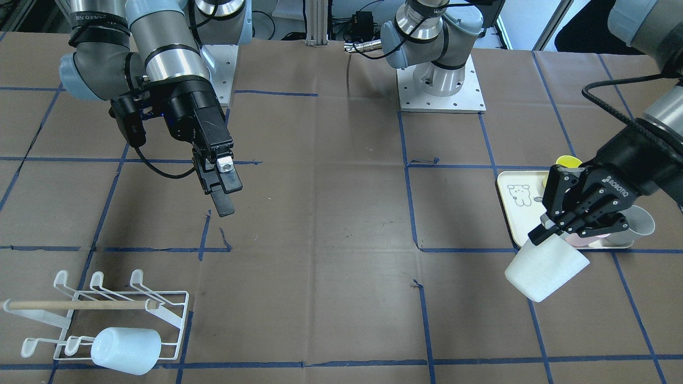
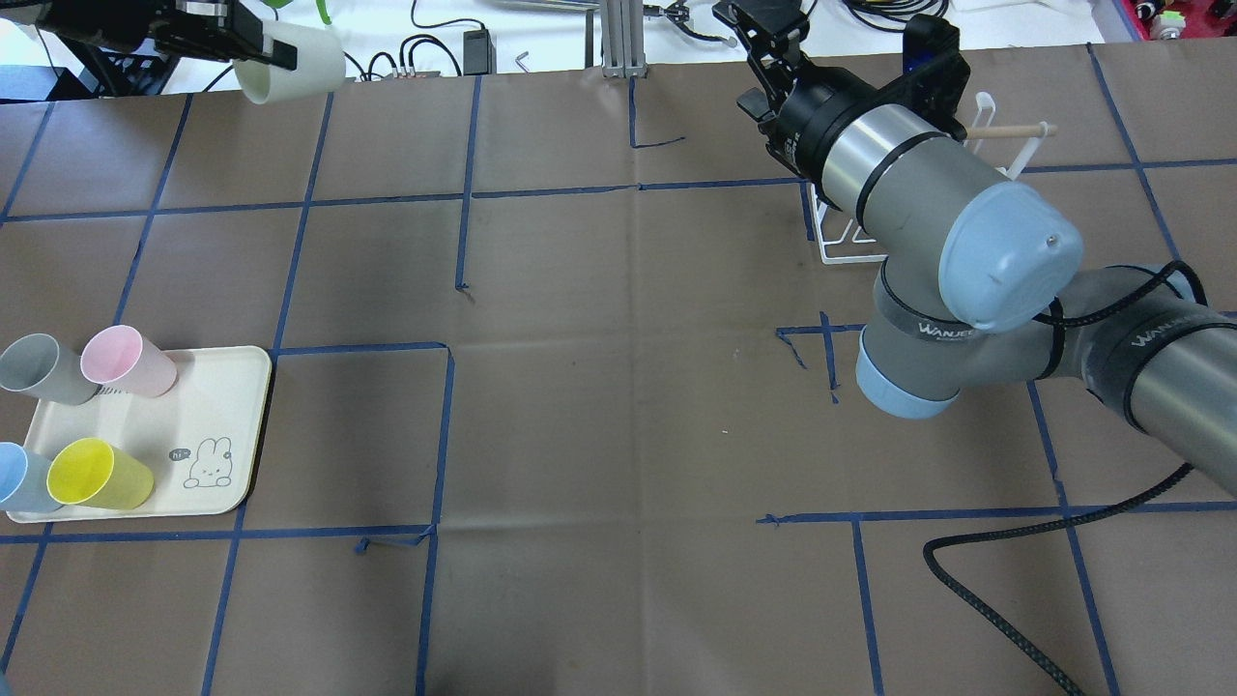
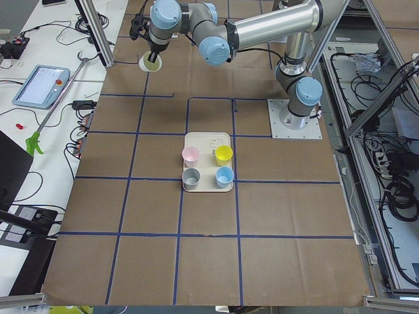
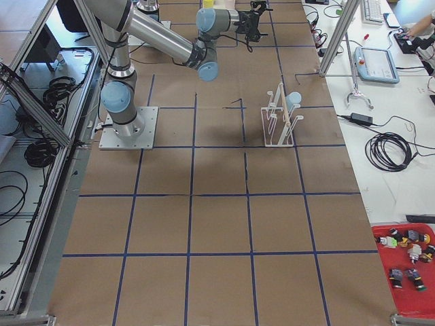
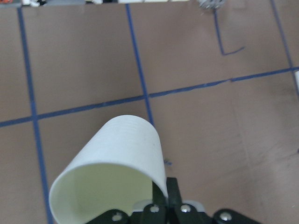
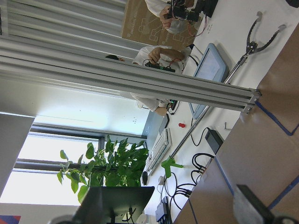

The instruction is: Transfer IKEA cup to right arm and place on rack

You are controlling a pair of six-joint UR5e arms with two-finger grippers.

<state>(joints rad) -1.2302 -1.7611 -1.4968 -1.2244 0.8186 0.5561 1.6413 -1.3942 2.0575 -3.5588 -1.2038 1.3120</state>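
The left gripper (image 1: 549,232) is pinching the white cup (image 1: 547,269) by its rim, one finger inside the mouth and one outside. It holds the cup clear of the bench (image 1: 331,224), out past the cream tray (image 1: 512,213). The cup lies tilted, nearly on its side. The open mouth is at the gripper and the closed base points away from it, roughly toward the robot's right side.

The right gripper (image 1: 227,194) hangs well apart from it on the far half of the bench. Its fingers are spread with nothing between them. The handover looks to turn on this: the cup's free end, the base and lower wall, faces the way the right gripper would come from. I'd guess it has to close around that end, clear of the left fingers at the rim.

Only bare brown paper and blue tape lines lie between the two grippers. The grey, pink, blue and yellow cups (image 2: 97,474) stand in the tray, off to the side of that line.

The white wire rack (image 1: 106,314) sits on the right gripper's side, with a pale cup (image 1: 126,349) already hung on one prong and the other prongs free.
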